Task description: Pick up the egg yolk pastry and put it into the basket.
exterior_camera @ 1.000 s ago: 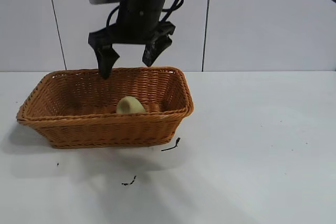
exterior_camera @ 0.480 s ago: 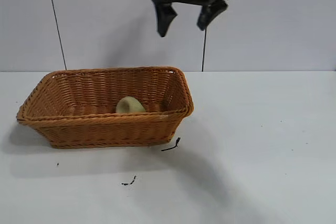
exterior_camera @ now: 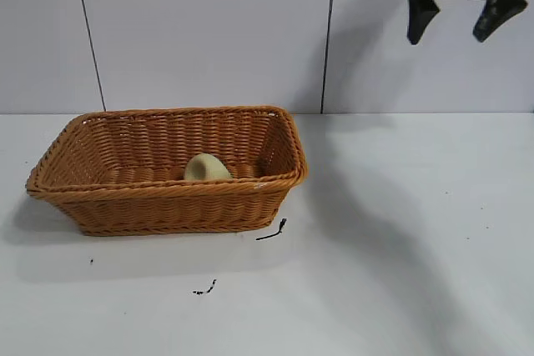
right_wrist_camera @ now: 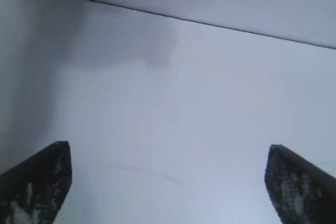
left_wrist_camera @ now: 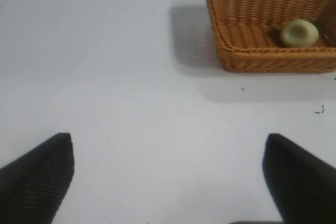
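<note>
The egg yolk pastry (exterior_camera: 206, 167), small and pale yellow, lies inside the orange-brown wicker basket (exterior_camera: 167, 192) at the table's left. In the left wrist view the pastry (left_wrist_camera: 298, 32) shows on the floor of the basket (left_wrist_camera: 262, 60), far from my left gripper (left_wrist_camera: 167, 140), which is open and empty over bare table. My right gripper (exterior_camera: 450, 32) is open and empty, high in the air at the upper right, well away from the basket. The right wrist view shows that gripper (right_wrist_camera: 168, 148) over bare white table near the wall.
The basket stands on a white table (exterior_camera: 400, 231) against a white panelled wall. Small black scraps lie on the table in front of the basket, one (exterior_camera: 272, 230) near its front right corner and one (exterior_camera: 206, 289) closer to the front.
My right gripper has risen from just above the basket and swung up and to the right, open and empty. The pastry stays in the basket.
</note>
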